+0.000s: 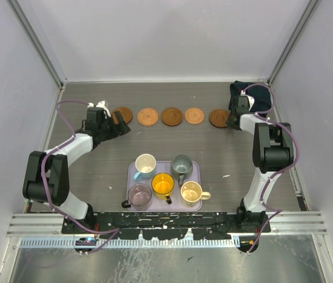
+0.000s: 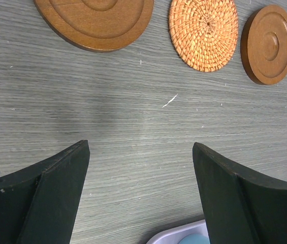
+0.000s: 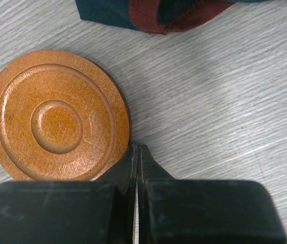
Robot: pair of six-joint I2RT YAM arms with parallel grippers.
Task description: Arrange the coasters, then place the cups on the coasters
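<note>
Several round coasters lie in a row across the far part of the table, from a dark wooden one (image 1: 122, 114) on the left to another wooden one (image 1: 218, 118) on the right. Woven (image 2: 202, 33) and wooden (image 2: 267, 43) coasters alternate. Several cups stand on the lavender tray (image 1: 132, 174): light blue (image 1: 145, 163), grey-green (image 1: 182, 164), purple-grey (image 1: 139, 194), orange-yellow (image 1: 162, 184) and cream-yellow (image 1: 191, 192). My left gripper (image 2: 140, 146) hangs open over bare table just short of the leftmost coaster (image 2: 95, 20). My right gripper (image 3: 137, 147) is shut and empty, its tips at the rim of the rightmost coaster (image 3: 57, 117).
A dark blue and red cloth (image 3: 153, 12) lies bunched in the far right corner (image 1: 254, 94), just behind the right gripper. White walls enclose the table on three sides. A corner of the tray (image 2: 176, 235) shows below the left fingers.
</note>
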